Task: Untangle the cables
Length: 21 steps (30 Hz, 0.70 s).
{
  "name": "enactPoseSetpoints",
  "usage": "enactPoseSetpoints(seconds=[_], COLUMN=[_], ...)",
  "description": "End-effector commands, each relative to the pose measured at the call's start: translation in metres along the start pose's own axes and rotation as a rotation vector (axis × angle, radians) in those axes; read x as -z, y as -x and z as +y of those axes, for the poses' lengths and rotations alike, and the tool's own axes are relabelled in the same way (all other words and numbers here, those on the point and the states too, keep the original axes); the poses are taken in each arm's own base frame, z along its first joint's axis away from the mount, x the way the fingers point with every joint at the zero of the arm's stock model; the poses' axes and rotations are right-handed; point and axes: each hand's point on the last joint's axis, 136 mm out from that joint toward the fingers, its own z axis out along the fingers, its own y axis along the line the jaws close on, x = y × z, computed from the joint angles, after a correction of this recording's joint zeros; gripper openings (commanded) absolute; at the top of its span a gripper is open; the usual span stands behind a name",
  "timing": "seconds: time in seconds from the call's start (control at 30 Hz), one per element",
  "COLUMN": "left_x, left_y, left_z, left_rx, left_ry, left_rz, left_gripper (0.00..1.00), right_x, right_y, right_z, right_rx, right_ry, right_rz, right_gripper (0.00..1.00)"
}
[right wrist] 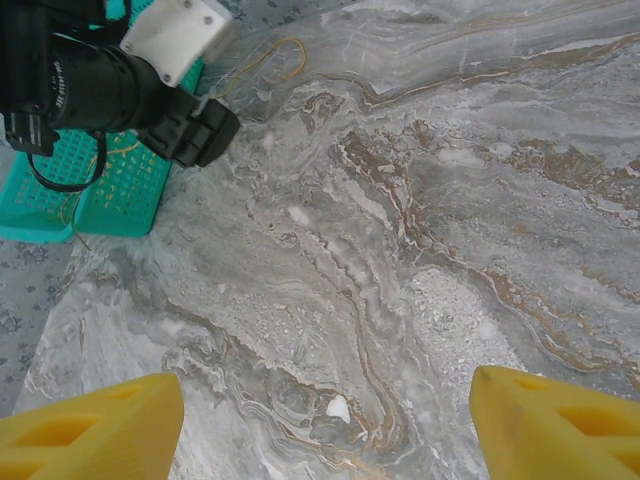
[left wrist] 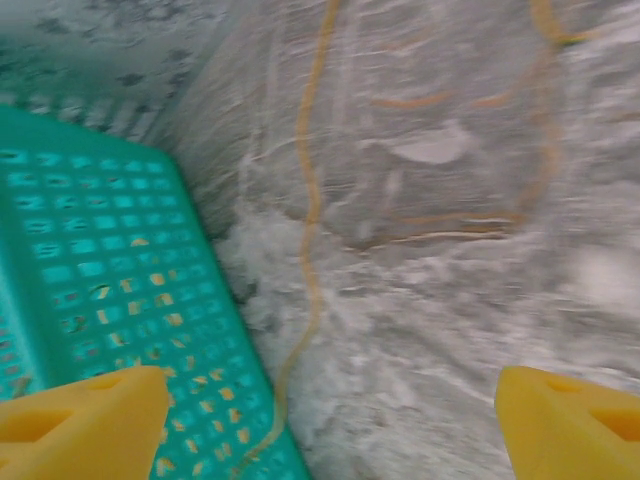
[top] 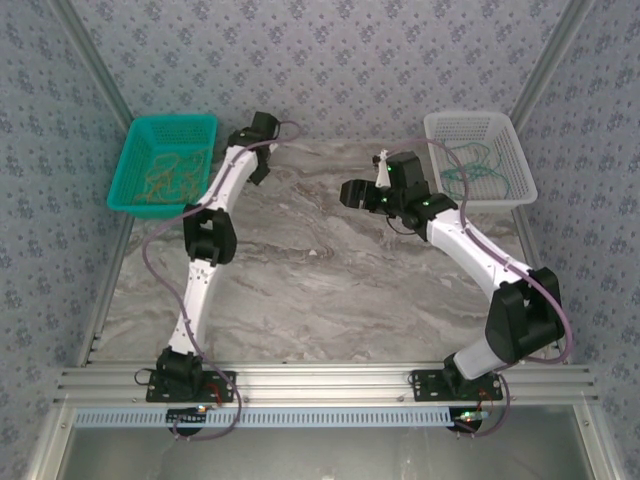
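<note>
Orange cables [top: 165, 182] lie in the green basket [top: 170, 119]. The left arm [top: 198, 280] reaches beside it, left claw [left wrist: 330, 405] released over a loose orange strand [left wrist: 312, 230]. The right arm [top: 468, 243] bends inward, right claw [right wrist: 325, 400] released over the table [right wrist: 400, 250]. Green cables [top: 472, 172] lie in the white basket [top: 468, 117].

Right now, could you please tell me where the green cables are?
In the top view, the green cables lie inside the white basket at the far right corner of the table.
</note>
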Motion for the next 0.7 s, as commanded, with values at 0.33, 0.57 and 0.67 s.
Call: enactPoseSetpoints(seconds=[0.33,0.57,0.67], left_x=[-0.04,-0.059,-0.067], left_y=[0.001,-0.004,-0.009], left_z=[0.001,-0.004,0.006], left_rx=[-0.057,-0.081,-0.058], left_ry=[0.053,0.06,0.089], left_rz=[0.001,0.014,0.029], left_gripper=[0.84,0.73,0.54], right_x=[0.006,0.005,0.005], right_y=[0.0,-0.001,-0.002], right_z=[-0.004,-0.005,-0.004], right_rx=[-0.003,-0.003,-0.006], right_ry=[0.014,0.014,0.017], right_rz=[-0.031,-0.033,-0.033], right_gripper=[0.78,0.78,0.78])
